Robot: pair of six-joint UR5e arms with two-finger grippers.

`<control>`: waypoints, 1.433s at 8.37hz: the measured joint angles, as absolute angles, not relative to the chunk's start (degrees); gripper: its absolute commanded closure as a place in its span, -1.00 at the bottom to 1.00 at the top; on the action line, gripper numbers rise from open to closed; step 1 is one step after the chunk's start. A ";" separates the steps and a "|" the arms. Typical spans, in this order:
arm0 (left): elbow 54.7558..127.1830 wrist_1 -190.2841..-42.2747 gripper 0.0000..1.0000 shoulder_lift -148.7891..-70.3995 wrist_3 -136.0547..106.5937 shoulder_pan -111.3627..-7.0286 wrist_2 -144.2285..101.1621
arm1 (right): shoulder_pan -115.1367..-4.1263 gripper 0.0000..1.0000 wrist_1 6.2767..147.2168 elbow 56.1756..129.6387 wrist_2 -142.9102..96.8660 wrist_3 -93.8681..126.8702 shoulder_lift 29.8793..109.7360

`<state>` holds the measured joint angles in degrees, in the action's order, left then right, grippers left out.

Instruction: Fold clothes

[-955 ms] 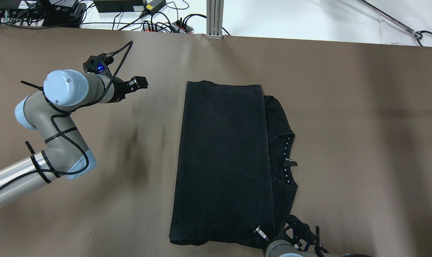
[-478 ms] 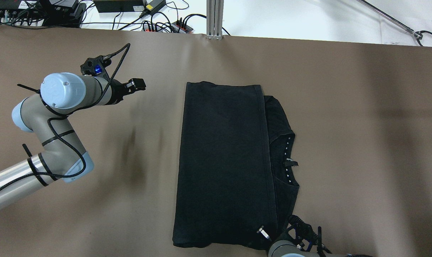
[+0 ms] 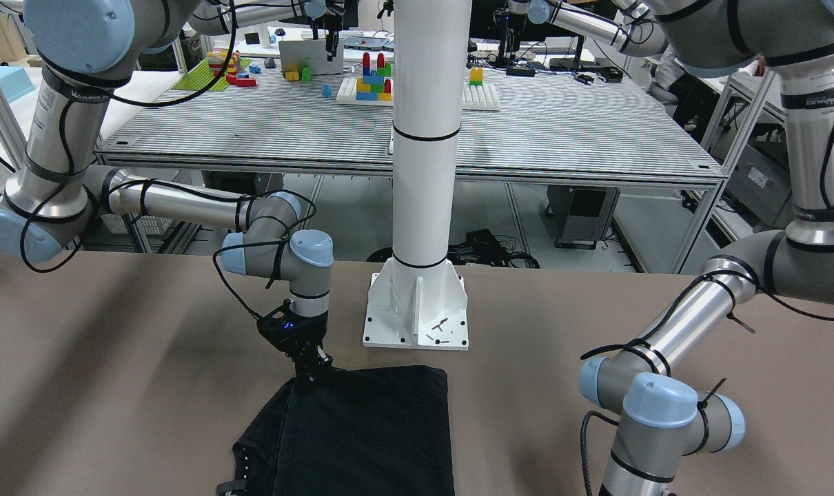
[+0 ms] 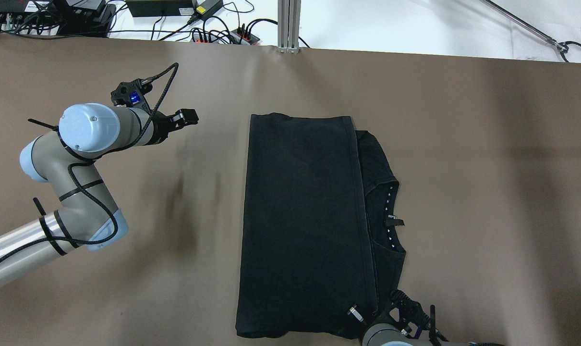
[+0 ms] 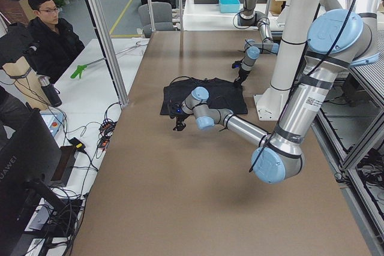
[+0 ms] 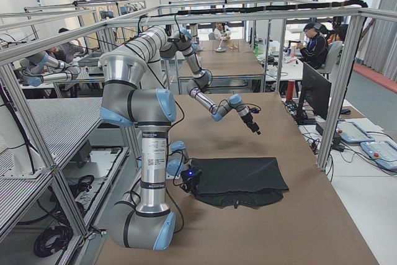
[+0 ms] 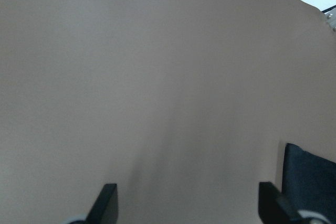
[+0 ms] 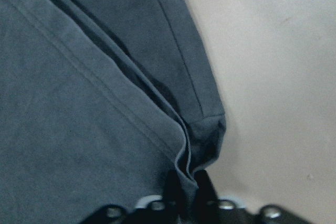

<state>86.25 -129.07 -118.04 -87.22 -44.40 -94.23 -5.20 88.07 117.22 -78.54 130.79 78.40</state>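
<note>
white pillar upright on brown table | toy bricks on rear bench | operator seated

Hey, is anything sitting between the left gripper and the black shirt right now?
Nothing visible does. Only bare table lies between the open left gripper and the black garment. The right gripper is shut on the garment's corner nearest the robot.

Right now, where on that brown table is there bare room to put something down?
The brown table is bare on the robot's right of the black fabric garment and along the far edge. On its left, the open left gripper hovers over bare table. Crowded: the corner the right gripper pinches, by the white pillar base.
</note>
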 measured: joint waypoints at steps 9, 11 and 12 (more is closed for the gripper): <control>96.26 -125.90 -0.89 -115.89 -98.75 -38.35 -93.63 | -4.94 1.00 89.32 122.71 -79.22 130.72 77.64; 105.06 -124.27 -0.87 -110.14 -106.95 -28.01 -86.61 | -4.47 1.00 89.17 122.71 -79.19 131.09 77.61; 107.77 -123.53 -0.79 -107.98 -110.87 -21.47 -81.10 | -4.38 1.00 89.14 122.71 -79.11 131.21 77.61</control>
